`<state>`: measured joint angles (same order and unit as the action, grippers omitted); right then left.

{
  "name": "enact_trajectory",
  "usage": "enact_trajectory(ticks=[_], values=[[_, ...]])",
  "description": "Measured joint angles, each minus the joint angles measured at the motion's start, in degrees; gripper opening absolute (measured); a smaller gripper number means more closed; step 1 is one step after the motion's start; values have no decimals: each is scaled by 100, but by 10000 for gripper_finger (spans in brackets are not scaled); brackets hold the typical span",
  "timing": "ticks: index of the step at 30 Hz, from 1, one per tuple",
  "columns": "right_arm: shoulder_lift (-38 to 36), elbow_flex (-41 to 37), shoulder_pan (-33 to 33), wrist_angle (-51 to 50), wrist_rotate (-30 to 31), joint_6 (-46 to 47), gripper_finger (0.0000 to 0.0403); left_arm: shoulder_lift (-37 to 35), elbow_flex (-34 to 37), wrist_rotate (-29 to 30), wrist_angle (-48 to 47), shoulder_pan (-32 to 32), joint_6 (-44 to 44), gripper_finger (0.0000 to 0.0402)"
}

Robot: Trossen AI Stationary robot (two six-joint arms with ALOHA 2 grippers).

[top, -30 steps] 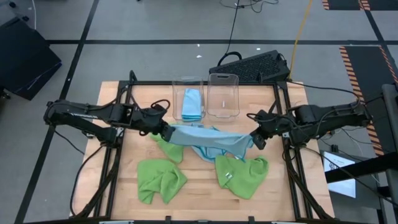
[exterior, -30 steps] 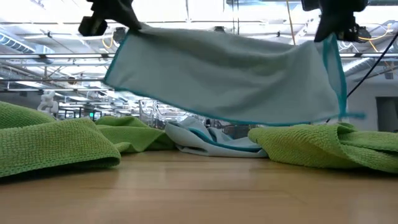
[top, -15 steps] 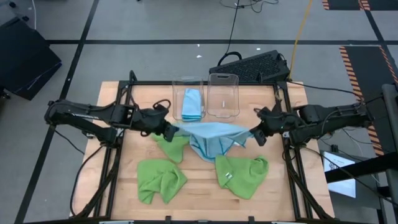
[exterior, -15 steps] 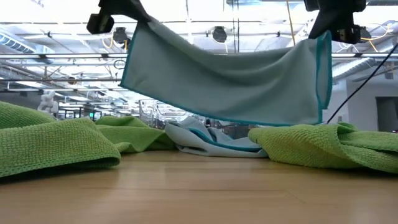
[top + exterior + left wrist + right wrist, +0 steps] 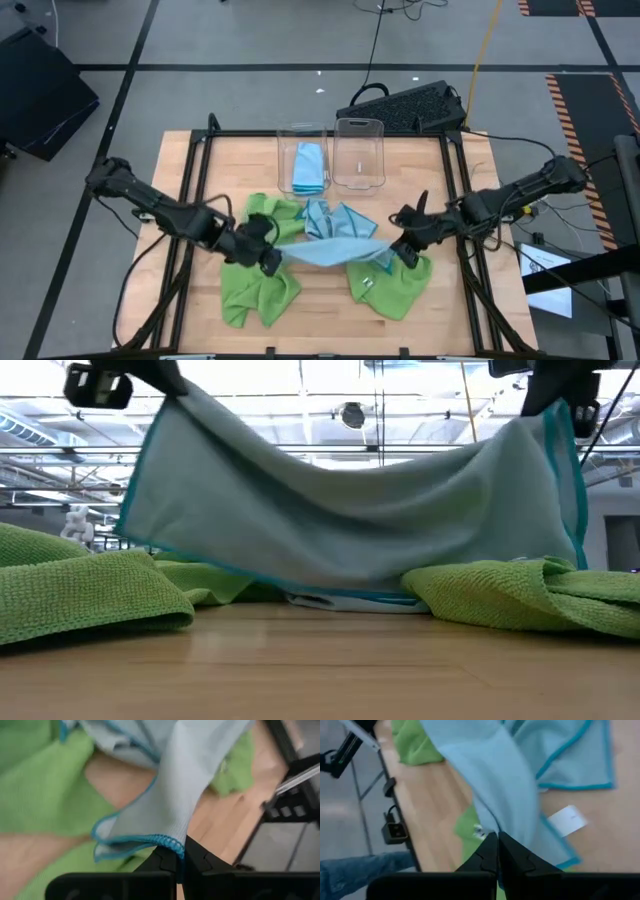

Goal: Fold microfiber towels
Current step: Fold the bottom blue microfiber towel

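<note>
Blue towel [image 5: 330,252] carried nearer since earlier frame — corners pinched by left gripper [image 5: 270,260], right gripper [image 5: 398,250]; spreading step, flat lay-down needed next.

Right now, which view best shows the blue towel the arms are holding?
The low view: the blue towel hangs spread between both shut grippers. The high view shows it as a narrow band. Each wrist view shows the pinched corner and only part of the cloth beyond it.
</note>
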<state>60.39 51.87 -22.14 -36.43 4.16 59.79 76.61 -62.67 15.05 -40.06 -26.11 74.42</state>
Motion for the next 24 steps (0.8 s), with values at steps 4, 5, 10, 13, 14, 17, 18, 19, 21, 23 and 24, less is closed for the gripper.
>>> enact_trajectory(ticks=[4, 5, 10, 13, 14, 17, 18, 19, 21, 23, 24], values=[[184, -295, -313, 776, 0, 406, 0, 175, 4, 8, 5, -372, 403, 4], [227, -351, -387, 951, 0, 484, 0, 201, 5, 8, -11, -482, 491, 3], [422, -586, -730, 1728, -25, 845, 0, 257, 2, 7, -35, -893, 769, 7], [627, -627, -912, 2012, -170, 1049, 0, 256, 4, 9, -121, -1102, 896, 3], [699, -632, -982, 2023, -195, 1115, 0, 281, 2, 10, -135, -1151, 954, 3], [948, -638, -1117, 2249, -203, 1219, 0, 317, 48, 25, -197, -1280, 1045, 7], [1034, -638, -1153, 2285, -203, 1267, 0, 305, 76, 47, -181, -1300, 1085, 7], [1113, -638, -1180, 2315, -203, 1298, 0, 294, 122, 59, -148, -1308, 1153, 7], [1304, -638, -1215, 2507, -264, 1307, 0, 301, 243, 60, -165, -1330, 1278, 4], [1481, -638, -1247, 2661, -438, 1346, 0, 307, 399, 26, -64, -1370, 1344, 4], [1570, -638, -1253, 2715, -578, 1400, 0, 305, 487, -38, 84, -1383, 1381, 6]])
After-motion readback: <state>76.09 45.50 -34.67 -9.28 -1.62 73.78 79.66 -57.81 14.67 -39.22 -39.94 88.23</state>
